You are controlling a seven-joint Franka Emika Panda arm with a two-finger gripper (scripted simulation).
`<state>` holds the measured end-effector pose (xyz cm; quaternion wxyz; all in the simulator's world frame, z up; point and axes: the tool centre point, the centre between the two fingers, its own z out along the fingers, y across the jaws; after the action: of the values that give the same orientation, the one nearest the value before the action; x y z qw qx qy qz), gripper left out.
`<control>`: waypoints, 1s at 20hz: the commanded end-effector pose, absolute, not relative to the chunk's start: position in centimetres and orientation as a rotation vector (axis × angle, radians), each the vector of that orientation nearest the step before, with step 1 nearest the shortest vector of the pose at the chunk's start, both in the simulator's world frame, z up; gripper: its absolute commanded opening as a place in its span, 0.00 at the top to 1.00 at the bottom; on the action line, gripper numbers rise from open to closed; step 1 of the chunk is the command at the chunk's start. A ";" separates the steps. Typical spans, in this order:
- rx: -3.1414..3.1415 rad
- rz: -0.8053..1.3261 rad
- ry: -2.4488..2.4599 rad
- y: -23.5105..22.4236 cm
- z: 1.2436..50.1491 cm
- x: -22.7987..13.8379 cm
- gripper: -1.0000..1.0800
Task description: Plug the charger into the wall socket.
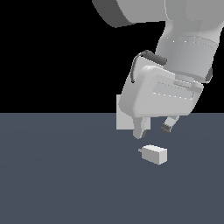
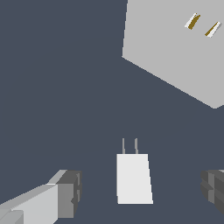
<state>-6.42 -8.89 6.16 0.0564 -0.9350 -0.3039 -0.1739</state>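
Observation:
The charger [image 1: 154, 154] is a small white block lying on the dark grey floor, its short prongs sticking out toward the exterior view's left. In the wrist view the charger [image 2: 133, 177] lies between my two fingers, touching neither, prongs aimed toward the wall socket. My gripper [image 1: 153, 128] hovers open just above the charger; in the wrist view the gripper [image 2: 142, 194] straddles the block with wide gaps on both sides. The wall socket [image 2: 175, 48] is a light-grey square plate with two orange-brown slots. In the exterior view the wall socket [image 1: 123, 114] stands mostly hidden behind my hand.
The dark grey floor [image 1: 65, 175] stretches flat around the charger, under a black background. No other objects show.

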 end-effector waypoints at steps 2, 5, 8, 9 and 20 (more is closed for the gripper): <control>-2.836 -0.527 -0.923 -8.9 5.6 -6.5 0.04; -2.836 -0.527 -0.923 -8.9 4.6 -6.5 0.04; -2.836 -0.526 -0.925 -8.8 3.2 -6.5 0.04; -2.836 -0.526 -0.926 -8.8 2.7 -6.5 0.04; -2.835 -0.527 -0.927 -8.9 1.2 -6.5 1.00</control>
<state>-6.51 -8.84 1.20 0.0566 -0.9345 -0.3055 -0.1734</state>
